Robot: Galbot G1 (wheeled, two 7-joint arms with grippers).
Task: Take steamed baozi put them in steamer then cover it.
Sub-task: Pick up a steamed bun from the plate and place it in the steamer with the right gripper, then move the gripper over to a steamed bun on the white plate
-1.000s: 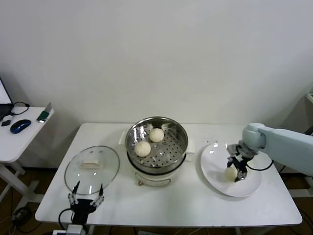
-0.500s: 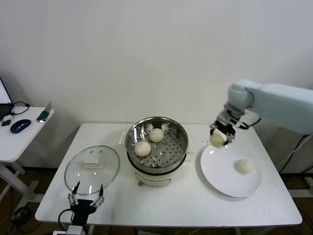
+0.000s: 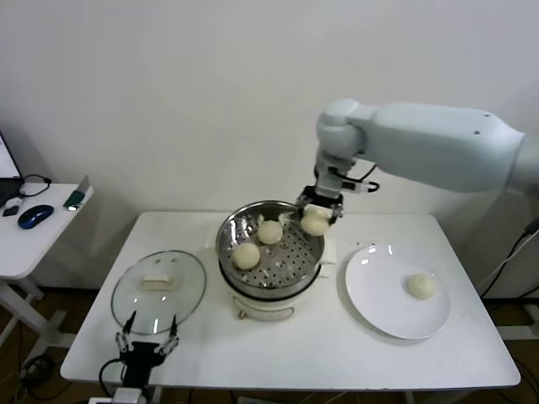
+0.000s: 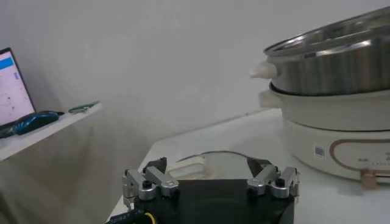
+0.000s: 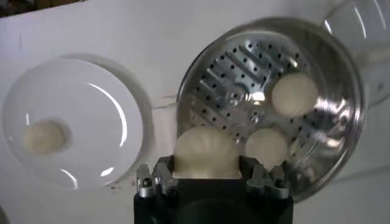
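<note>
From the head camera, I am holding the right gripper [image 3: 315, 220] over the far right rim of the steamer [image 3: 270, 249], jaws pinching a bun [image 3: 315, 223]. Two buns are sitting on the tray, one is waiting on the plate [image 3: 376, 290], and the lid [image 3: 158, 284] is lying on the desk [image 3: 320, 345].

In the left wrist camera, I am resting the left gripper [image 4: 210, 182] low by the lid, jaws spread.

In the right wrist camera, the bun [image 5: 205, 152] is hanging above the tray's edge; letting go here risks it striking the rim and rolling out.
</note>
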